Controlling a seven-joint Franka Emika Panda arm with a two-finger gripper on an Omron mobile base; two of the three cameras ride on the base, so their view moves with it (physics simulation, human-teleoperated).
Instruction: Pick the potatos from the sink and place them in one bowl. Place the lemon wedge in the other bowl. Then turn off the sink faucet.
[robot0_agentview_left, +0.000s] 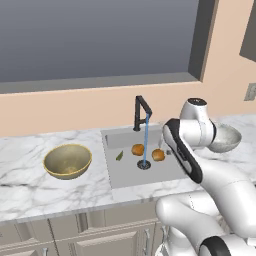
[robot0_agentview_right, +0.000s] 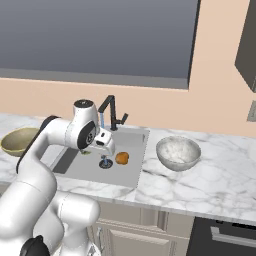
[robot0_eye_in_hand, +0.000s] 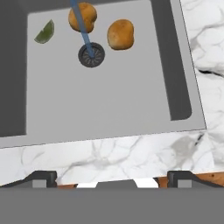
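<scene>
Two orange-brown potatos (robot0_eye_in_hand: 82, 17) (robot0_eye_in_hand: 120, 34) lie at the far end of the grey sink (robot0_eye_in_hand: 109, 100), either side of the round drain (robot0_eye_in_hand: 91, 54). The olive-green lemon wedge (robot0_eye_in_hand: 45, 33) rests to their left. A blue stream runs from the black sink faucet (robot0_agentview_left: 141, 112) into the drain. My gripper (robot0_eye_in_hand: 112, 178) hovers open and empty above the sink's near edge, well short of the potatos. The dull gold bowl (robot0_agentview_left: 67, 161) stands on the counter left of the sink. On the right stands the silvery bowl (robot0_agentview_right: 178, 152).
White marble counter (robot0_eye_in_hand: 131, 153) surrounds the sink. A wall with a large window rises behind the faucet. Cabinet fronts (robot0_agentview_left: 100, 235) run below the counter edge. My own arm (robot0_agentview_left: 185, 150) crosses the right side of the sink in the left base view.
</scene>
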